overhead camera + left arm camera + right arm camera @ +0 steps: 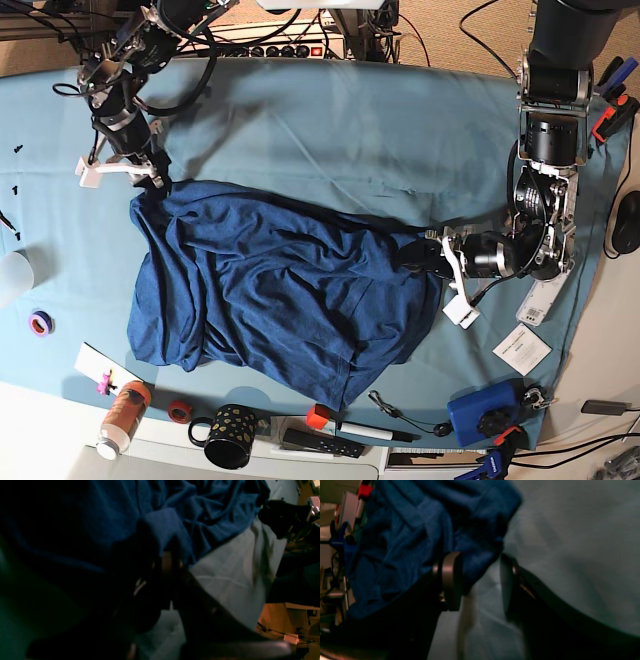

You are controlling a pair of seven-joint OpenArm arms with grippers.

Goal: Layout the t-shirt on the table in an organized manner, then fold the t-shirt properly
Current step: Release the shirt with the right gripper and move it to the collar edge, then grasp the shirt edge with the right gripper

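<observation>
Left gripper pinches t-shirt edge, likely anchoring it. Right gripper, fingers spread, straddles opposite corner, probably ready to grab for spreading flat.

Dark navy-blue heathered t-shirt, plain without print, light teal-blue table cover, black mug with small pale dots, purple tape ring, red tape ring, blue box, white paper card, orange-brown bottle with white cap
</observation>
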